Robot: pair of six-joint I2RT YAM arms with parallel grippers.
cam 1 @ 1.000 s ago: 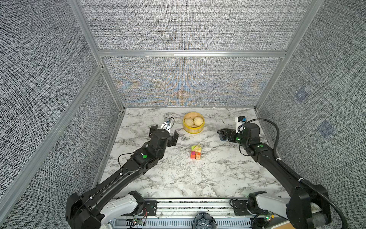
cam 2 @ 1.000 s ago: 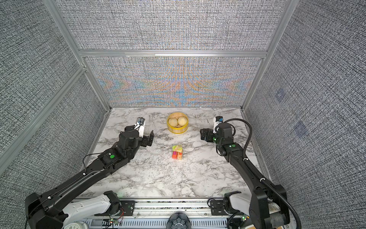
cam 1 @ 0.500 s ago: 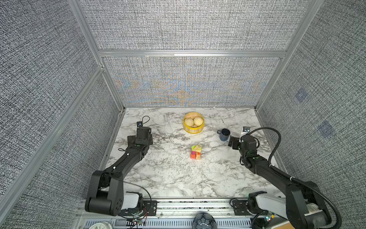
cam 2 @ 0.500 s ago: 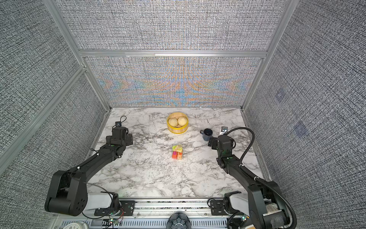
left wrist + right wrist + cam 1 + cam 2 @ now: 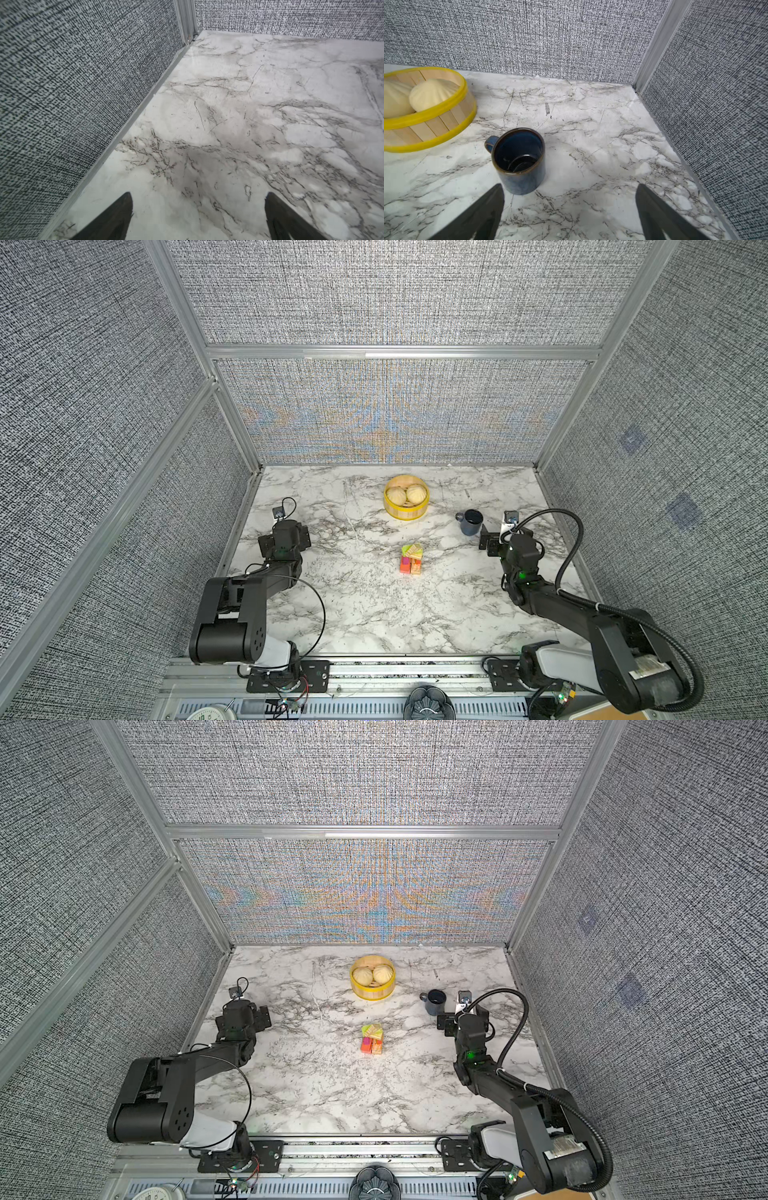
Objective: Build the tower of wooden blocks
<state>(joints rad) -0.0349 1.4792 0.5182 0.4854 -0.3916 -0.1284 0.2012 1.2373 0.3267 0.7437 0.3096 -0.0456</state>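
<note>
Top views, both: logged tower (image 5: pixel 412 559) upright on bench (image 5: pixel 365 614), lime slab (image 5: pixel 411 549) capping it slightly askew. Left jaws spread, empty, well left of tower. Right jaws spread, empty, right of tower and somewhat nearer, aimed toward mug (image 5: pixel 520 161) behind tower's right. Saw no loose wood blocks. Judged build complete; any straightening better taken from right.

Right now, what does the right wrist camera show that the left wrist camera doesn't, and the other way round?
Right wrist only: the blue mug, upright, just ahead of the open right gripper, and the yellow steamer basket with buns. Left wrist only: the open left gripper over marble beside a side wall. Both: the marble tabletop, grey fabric walls, a corner post, nothing held. Neither shows the tower.
</note>
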